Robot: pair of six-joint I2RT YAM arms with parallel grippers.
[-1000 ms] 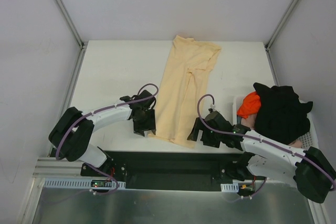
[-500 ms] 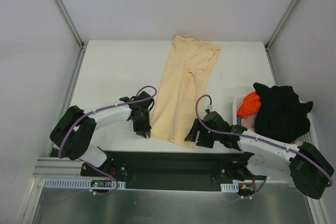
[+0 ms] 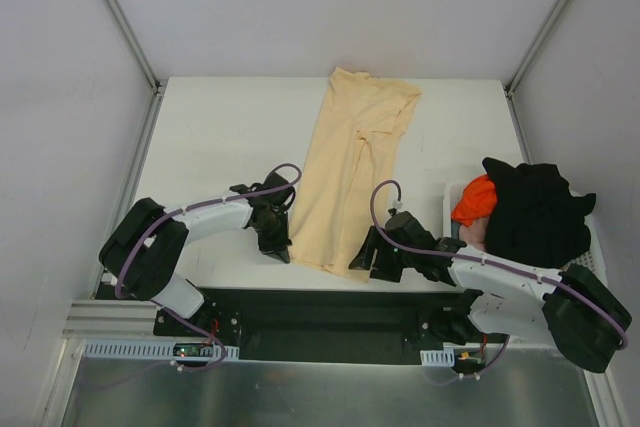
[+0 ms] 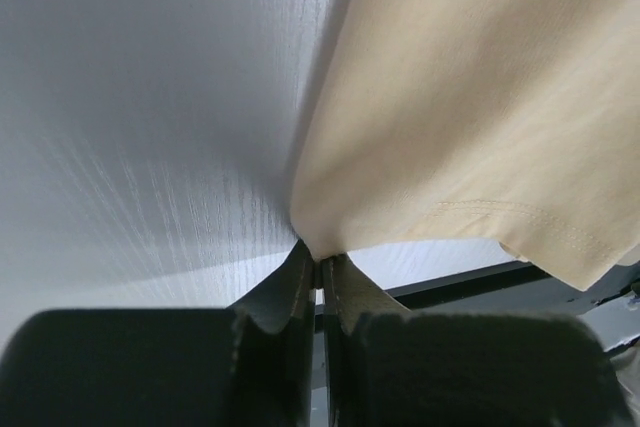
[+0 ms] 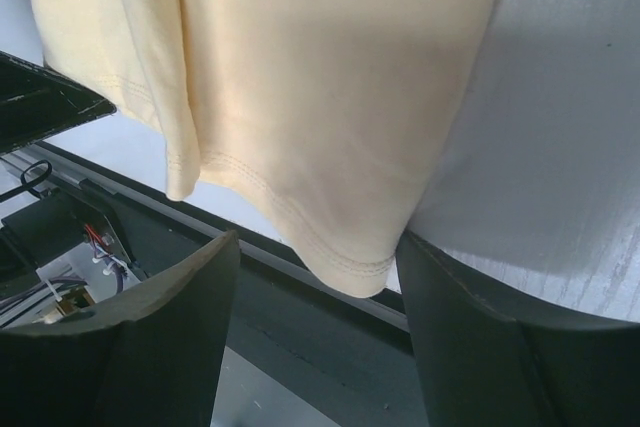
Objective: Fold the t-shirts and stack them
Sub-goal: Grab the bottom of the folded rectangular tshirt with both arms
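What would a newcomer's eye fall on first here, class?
A long peach-yellow t-shirt lies down the middle of the table, the left jaws pinching its near left corner and the right jaws open around its near right corner. At the right, a black t-shirt is heaped beside an orange t-shirt.

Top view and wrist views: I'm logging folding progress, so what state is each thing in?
peach shirt, folded lengthwise, flat on the table
left gripper, shut on the peach shirt's near left corner
right gripper, open, jaws astride the near right corner
black shirt, unfolded, heaped on the basket
orange shirt, crumpled, partly under the black shirt
basket, holding unfolded shirts
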